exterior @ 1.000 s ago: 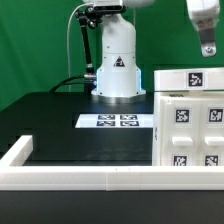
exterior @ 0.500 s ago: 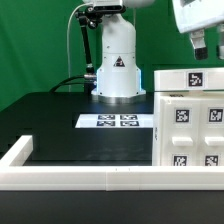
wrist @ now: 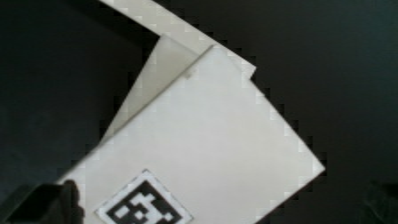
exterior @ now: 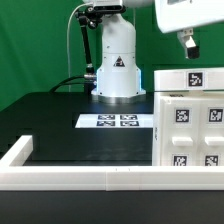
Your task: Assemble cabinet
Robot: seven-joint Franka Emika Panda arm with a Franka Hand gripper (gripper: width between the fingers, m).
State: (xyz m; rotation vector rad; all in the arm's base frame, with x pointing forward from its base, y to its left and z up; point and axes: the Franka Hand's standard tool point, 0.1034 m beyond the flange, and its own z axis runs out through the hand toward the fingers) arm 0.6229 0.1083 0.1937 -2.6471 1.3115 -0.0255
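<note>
The cabinet (exterior: 189, 122) is a large white boxy body at the exterior view's right, with one tag on its top and a grid of tagged blocks on its face. My gripper (exterior: 187, 42) hangs in the air above the cabinet's top, apart from it and holding nothing. In the wrist view the cabinet's white top (wrist: 205, 120) fills the middle, with a tag (wrist: 151, 202) on it. One dark finger (wrist: 43, 204) shows far to one side, so the jaws stand open; the other finger is lost against the dark table.
The marker board (exterior: 118, 121) lies flat on the black table in front of the arm's white base (exterior: 117, 62). A low white rim (exterior: 80, 178) runs along the near edge and up the exterior view's left side.
My gripper has stayed about where it was above the cabinet, and the hand has turned. The cabinet has not moved.
</note>
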